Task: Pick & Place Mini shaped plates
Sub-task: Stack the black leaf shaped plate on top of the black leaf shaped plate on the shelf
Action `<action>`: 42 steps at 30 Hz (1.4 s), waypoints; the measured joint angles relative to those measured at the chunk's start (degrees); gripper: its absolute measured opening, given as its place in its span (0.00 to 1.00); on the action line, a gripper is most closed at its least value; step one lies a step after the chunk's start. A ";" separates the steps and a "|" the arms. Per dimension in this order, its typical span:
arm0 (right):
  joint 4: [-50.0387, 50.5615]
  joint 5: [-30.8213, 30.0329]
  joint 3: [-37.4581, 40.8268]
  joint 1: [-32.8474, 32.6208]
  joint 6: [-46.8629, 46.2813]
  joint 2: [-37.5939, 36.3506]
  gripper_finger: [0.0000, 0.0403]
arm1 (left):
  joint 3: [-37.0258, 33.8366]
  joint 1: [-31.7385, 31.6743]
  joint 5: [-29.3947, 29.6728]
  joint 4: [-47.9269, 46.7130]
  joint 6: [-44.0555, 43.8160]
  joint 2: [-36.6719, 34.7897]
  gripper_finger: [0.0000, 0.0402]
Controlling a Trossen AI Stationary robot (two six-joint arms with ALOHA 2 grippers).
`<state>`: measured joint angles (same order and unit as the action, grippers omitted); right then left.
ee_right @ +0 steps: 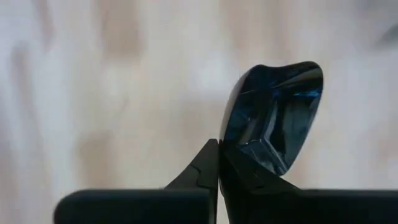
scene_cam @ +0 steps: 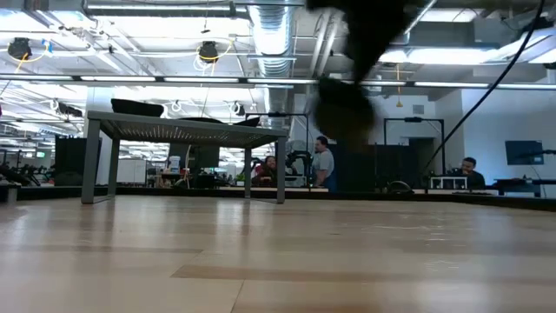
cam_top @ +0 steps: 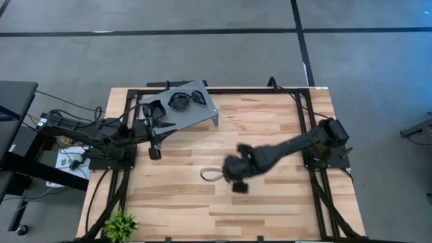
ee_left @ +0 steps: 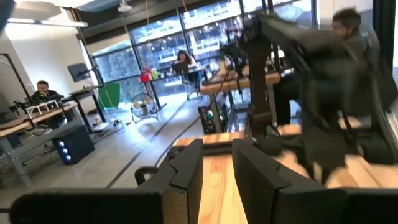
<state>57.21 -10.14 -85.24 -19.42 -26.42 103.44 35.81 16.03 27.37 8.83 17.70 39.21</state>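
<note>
My right gripper (cam_top: 226, 174) is over the middle of the table, shut on one glossy black mini plate (cam_top: 210, 175), which shows large in the right wrist view (ee_right: 273, 112). Three more black mini plates (cam_top: 179, 101) lie on the grey perforated tray (cam_top: 202, 111), which stands on legs at the table's far left; in the low view they rest on its top (scene_cam: 139, 107). My left gripper (cam_top: 155, 150) waits just in front of the tray, open and empty, its fingers (ee_left: 186, 177) pointing toward the right arm. My right gripper pinches the black plate by its rim (ee_right: 229, 148) between the two fingers. The plate sticks out beyond the fingertips, toward the table's left, standing on edge with its hollow side facing the camera. It appears lifted clear of the table.
The tray (scene_cam: 187, 130) stands raised on legs at the far left. Bare wood spreads over the near and right parts of the table (cam_top: 270, 209). A small green plant (cam_top: 120, 226) sits at the near left corner. People (scene_cam: 323, 165) sit and stand in the room beyond.
</note>
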 joint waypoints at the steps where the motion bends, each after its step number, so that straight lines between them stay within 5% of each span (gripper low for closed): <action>1: -0.83 -3.44 -1.92 1.56 3.84 0.00 0.01 | 0.00 0.00 -0.01 -0.68 0.01 0.08 0.22; 6: -10.27 -18.62 -9.59 9.34 21.63 -0.01 0.00 | 0.00 0.02 -0.01 -1.45 -0.18 1.22 0.22; 14: -33.70 -16.30 -11.78 19.54 41.09 -0.02 0.00 | 0.00 0.02 -0.01 -1.04 -0.14 1.49 0.22; 23: -49.06 -15.43 -13.20 25.31 40.97 9.78 0.00 | -0.02 0.00 0.01 0.64 0.02 0.60 0.22; 34: -44.03 -19.93 -27.59 27.51 35.97 21.71 0.00 | -0.02 -0.01 0.01 0.22 0.03 0.54 0.22; 42: -42.89 -22.93 -29.96 26.85 35.91 24.98 0.00 | -0.02 -0.02 0.01 0.15 0.03 0.56 0.22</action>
<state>14.31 -33.07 -115.20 7.42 9.49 128.42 35.79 16.01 27.38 8.98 17.72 39.77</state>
